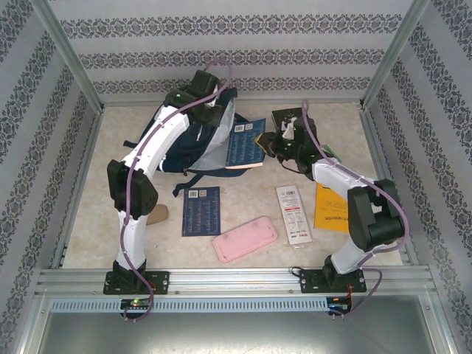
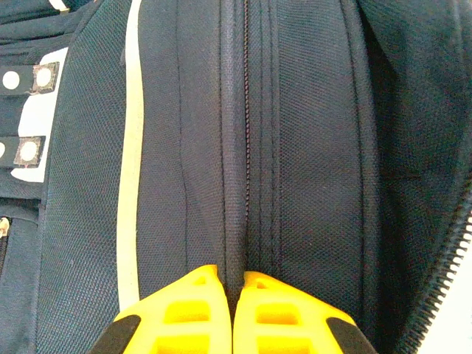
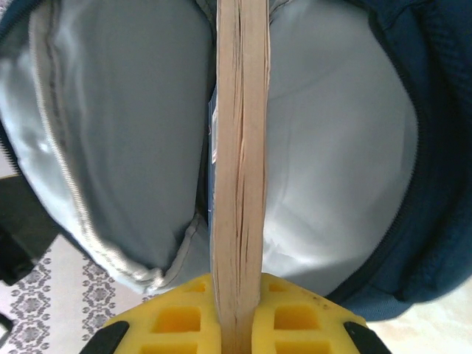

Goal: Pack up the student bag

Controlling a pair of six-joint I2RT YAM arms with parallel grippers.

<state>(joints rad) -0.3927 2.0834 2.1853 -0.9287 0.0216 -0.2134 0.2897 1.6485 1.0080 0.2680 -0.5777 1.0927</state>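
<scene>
The student bag (image 1: 193, 140) is a navy backpack lying at the back left of the table, its main compartment open towards the right. My left gripper (image 1: 212, 109) is at the bag's top. Its yellow fingers (image 2: 199, 310) are shut on a ridge of navy fabric (image 2: 237, 184) beside a seam. My right gripper (image 1: 271, 144) is shut on a blue-covered book (image 1: 243, 144). In the right wrist view I see the book's page edge (image 3: 240, 147) held upright between the fingers. It reaches into the bag's mouth, against the pale grey lining (image 3: 125, 133).
On the table in front of the bag lie a second blue book (image 1: 200, 210), a pink flat pencil case (image 1: 245, 237), a white flat pack (image 1: 293, 214) and a yellow book (image 1: 332, 208). A small brown thing (image 1: 157, 214) sits by the left arm. Metal frame rails border the table.
</scene>
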